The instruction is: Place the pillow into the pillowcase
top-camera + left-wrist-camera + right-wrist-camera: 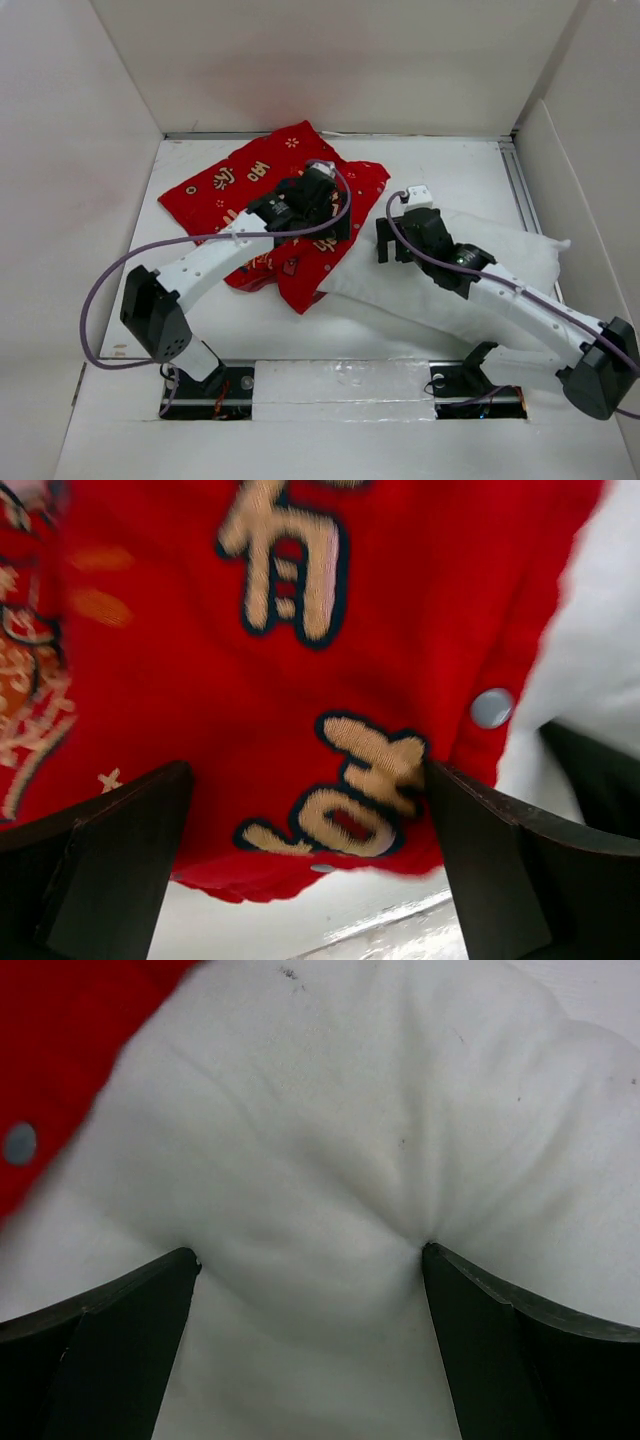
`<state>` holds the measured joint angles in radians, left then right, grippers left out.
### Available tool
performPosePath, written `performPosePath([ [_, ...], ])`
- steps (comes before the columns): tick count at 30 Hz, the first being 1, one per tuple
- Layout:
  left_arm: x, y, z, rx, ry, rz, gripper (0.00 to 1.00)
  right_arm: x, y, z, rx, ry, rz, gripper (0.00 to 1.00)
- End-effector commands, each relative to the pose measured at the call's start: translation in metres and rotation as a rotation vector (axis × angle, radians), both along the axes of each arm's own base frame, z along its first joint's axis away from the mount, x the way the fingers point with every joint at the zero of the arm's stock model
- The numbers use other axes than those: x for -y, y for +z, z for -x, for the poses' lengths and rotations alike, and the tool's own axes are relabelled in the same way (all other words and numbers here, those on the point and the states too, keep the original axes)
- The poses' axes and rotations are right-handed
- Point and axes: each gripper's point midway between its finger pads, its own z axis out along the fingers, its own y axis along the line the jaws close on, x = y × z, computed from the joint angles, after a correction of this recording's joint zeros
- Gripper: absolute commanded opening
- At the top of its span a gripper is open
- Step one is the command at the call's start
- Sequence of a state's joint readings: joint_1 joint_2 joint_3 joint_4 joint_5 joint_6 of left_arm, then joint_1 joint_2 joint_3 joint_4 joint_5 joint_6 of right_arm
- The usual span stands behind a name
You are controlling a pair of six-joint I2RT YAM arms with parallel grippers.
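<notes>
At the bottom of the top view, the two black arm bases (205, 385) are bolted to the near edge of the flat white table (300, 335). In the lower right of that view, the plump rectangular white fabric pillow (510, 255) lies flat on the table under the right arm. It is outside the case. The right gripper (310, 1255) is directly over the left part of the pillow. Its jaws are spread wide and grip nothing. In the right wrist view both fingertips (180, 1260) press into the soft fabric, which puckers at the right tip. The left gripper (305, 770) is near the frame centre, above the bright red fabric pillowcase (225, 185) with its gold printed characters. Its jaws are also spread wide and hold nothing. The pillowcase lies crumpled in the upper left of centre, and its right edge meets the left end of the pillow. A round silver snap button (492, 707) sits on that edge. Plain white enclosure walls (330, 60) fill the upper part of the frame.
</notes>
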<state>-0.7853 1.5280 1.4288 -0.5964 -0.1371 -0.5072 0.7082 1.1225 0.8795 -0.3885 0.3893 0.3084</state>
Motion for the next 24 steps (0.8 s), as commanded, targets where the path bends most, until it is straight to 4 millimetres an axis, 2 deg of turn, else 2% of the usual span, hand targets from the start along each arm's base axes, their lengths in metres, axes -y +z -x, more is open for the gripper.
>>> performPosePath([
  [1,0.019,-0.019,0.004,-0.020,-0.063,0.073,1.00,-0.016,-0.025,-0.009,-0.046,0.066,-0.050,1.00],
  [4,0.029,-0.024,0.000,-0.031,-0.092,0.080,1.00,-0.021,-0.054,-0.019,-0.093,0.084,-0.071,1.00],
  [5,0.035,-0.022,-0.001,-0.018,-0.108,0.084,1.00,-0.025,-0.057,-0.022,-0.100,0.094,-0.085,1.00],
  [7,0.040,-0.022,-0.006,-0.010,-0.116,0.081,1.00,-0.035,-0.068,-0.027,-0.108,0.129,-0.118,0.91],
  [8,0.043,-0.019,-0.009,-0.004,-0.117,0.086,0.99,-0.037,-0.075,-0.025,-0.120,0.142,-0.123,0.73],
  [9,0.043,-0.020,-0.012,0.003,-0.116,0.074,0.96,-0.044,-0.073,-0.028,-0.107,0.163,-0.146,0.61],
  [10,0.043,-0.022,-0.019,0.010,-0.097,0.055,0.89,-0.051,-0.077,-0.024,-0.121,0.209,-0.159,0.50],
  [11,0.044,-0.023,-0.019,0.003,-0.097,0.048,0.80,-0.050,-0.075,-0.028,-0.107,0.202,-0.167,0.00],
  [12,0.041,-0.021,-0.019,0.004,-0.090,0.038,0.43,-0.051,-0.074,-0.028,-0.112,0.193,-0.179,0.00],
  [13,0.037,-0.021,-0.025,0.014,-0.054,0.014,0.21,-0.051,-0.069,-0.028,-0.100,0.195,-0.185,0.00],
  [14,0.043,-0.007,-0.023,0.043,-0.059,0.015,0.08,-0.051,-0.066,-0.028,-0.092,0.196,-0.190,0.00],
  [15,0.041,-0.003,-0.020,0.047,-0.054,-0.008,0.02,-0.049,-0.062,-0.029,-0.079,0.188,-0.190,0.00],
  [16,0.042,0.006,-0.020,0.064,-0.047,-0.014,0.00,-0.049,-0.052,-0.029,-0.058,0.186,-0.210,0.00],
  [17,0.047,0.026,-0.022,0.097,-0.047,0.010,0.00,-0.049,-0.047,-0.029,-0.046,0.187,-0.217,0.00],
  [19,0.048,0.038,-0.023,0.106,-0.054,0.009,0.00,-0.059,-0.029,-0.027,-0.010,0.229,-0.256,0.00],
  [20,0.051,0.044,-0.024,0.111,-0.068,0.012,0.00,-0.066,-0.012,-0.026,0.028,0.260,-0.287,0.00],
  [22,0.059,0.069,-0.024,0.129,-0.098,0.055,0.00,-0.080,0.013,-0.021,0.069,0.330,-0.362,0.00],
  [23,0.063,0.073,-0.025,0.127,-0.106,0.063,0.00,-0.085,0.037,-0.019,0.127,0.361,-0.416,0.00],
  [24,0.074,0.091,-0.023,0.143,-0.132,0.104,0.00,-0.091,0.052,-0.015,0.154,0.397,-0.453,0.00],
])
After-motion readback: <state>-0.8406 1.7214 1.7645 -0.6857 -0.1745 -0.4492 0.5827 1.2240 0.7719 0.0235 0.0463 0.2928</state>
